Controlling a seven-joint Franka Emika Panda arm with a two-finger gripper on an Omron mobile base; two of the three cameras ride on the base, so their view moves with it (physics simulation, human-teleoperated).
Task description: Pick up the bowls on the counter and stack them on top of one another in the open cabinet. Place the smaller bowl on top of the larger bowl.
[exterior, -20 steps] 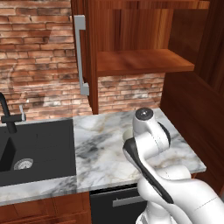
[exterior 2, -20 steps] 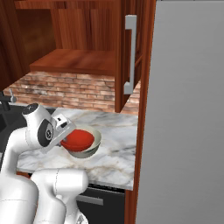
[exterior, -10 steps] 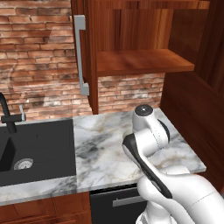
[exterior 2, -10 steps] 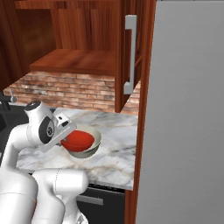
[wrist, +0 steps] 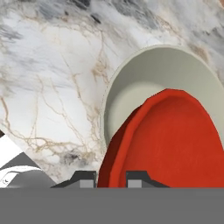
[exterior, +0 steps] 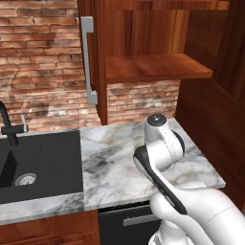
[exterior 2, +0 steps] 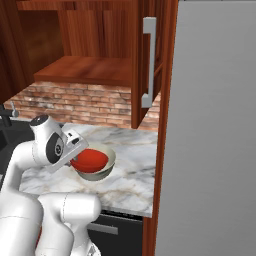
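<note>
- The gripper (wrist: 110,178) had its two tips open around the near rim of the small red bowl (exterior 2: 90,159).
- The red bowl sat over the big grey bowl (exterior 2: 97,171), which stood on the marble counter (exterior 2: 132,175), below the open cabinet (exterior 2: 87,70).
- It looked hard, shiny and slippery, and probably light. It could chip.
- The thin rim seemed the best place to hold.

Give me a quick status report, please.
Claw open around red bowl rim. Red bowl over grey bowl, both at the counter. Cabinet shelf bare, nothing blocking.
</note>
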